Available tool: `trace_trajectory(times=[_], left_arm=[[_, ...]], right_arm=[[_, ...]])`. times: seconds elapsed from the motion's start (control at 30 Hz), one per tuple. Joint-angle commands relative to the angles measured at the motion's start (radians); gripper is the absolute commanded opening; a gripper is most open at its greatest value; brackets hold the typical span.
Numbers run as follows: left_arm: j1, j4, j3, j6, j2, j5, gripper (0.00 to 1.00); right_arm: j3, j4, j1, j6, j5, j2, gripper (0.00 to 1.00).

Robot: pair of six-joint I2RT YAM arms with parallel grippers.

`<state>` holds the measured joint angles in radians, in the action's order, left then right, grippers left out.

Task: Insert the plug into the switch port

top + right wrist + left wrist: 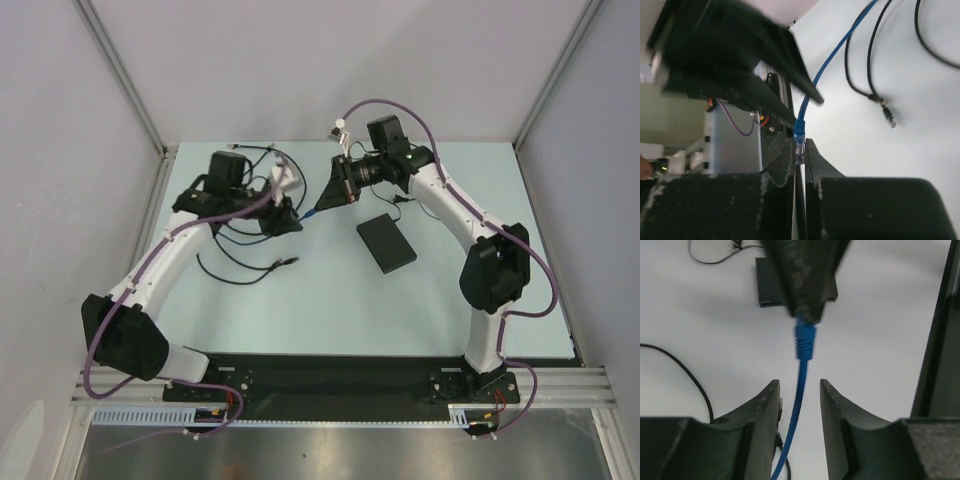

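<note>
**A:** Where do we have the plug (805, 342)?

**B:** Off the table. The right gripper (799, 146) has its fingers closed tight on the plug's front end. It hangs in the air to the left of the switch (386, 243) and a little farther back. Its blue cable (797, 410) trails away to the left.

**A:** And the switch itself?

**B:** It lies flat on the table (300, 310), right of centre, apart from the plug. We cannot make out its ports from above.

**A:** What is the left gripper (799, 384) doing?

**B:** Its jaws stand wide apart with the blue cable running between them. As far as we can tell the cable touches neither finger, so that claw grips nothing.

**A:** So how far along are we?

**B:** Only the pick-up is done, we judge. The plug has not yet been turned toward a port, carried across and pushed home. Since the right fingers cover its tip, we may need a fresh grip first. The loose black cables (235, 265) lie to the left, away from that path.
</note>
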<state>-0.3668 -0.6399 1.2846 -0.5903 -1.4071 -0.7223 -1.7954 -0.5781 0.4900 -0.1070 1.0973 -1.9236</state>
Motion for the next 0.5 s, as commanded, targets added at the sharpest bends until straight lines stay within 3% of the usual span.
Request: trace_trajectory(times=[0.0,0.07,0.17,0.2,0.3,0.4,0.47], left_arm=[[0.156,0.069,0.091,0.279,0.016,-0.294,0.44],[0.255,0.175,0.114,0.460,0.013,-0.470,0.50],[0.313,0.303,0.143,0.584,0.002,-0.558,0.55],[0.316,0.315,0.157,0.642,-0.003,-0.600,0.57],[0.318,0.312,0.219,0.662,-0.030,-0.656,0.61],[0.318,0.266,0.222,0.630,-0.041,-0.677,0.65],[0.312,0.209,0.223,0.527,-0.039,-0.668,0.66]], right_arm=[[-0.130,-0.071,-0.005,0.197,-0.010,0.034,0.00],[-0.145,-0.084,-0.011,0.271,-0.049,0.060,0.00],[-0.188,-0.121,0.001,0.468,-0.106,0.093,0.00],[-0.206,-0.138,0.008,0.604,-0.120,0.103,0.00],[-0.178,-0.180,0.041,0.874,-0.181,0.153,0.00],[-0.026,-0.082,0.062,1.076,-0.220,0.262,0.00],[0.055,0.018,0.079,1.183,-0.237,0.351,0.00]])
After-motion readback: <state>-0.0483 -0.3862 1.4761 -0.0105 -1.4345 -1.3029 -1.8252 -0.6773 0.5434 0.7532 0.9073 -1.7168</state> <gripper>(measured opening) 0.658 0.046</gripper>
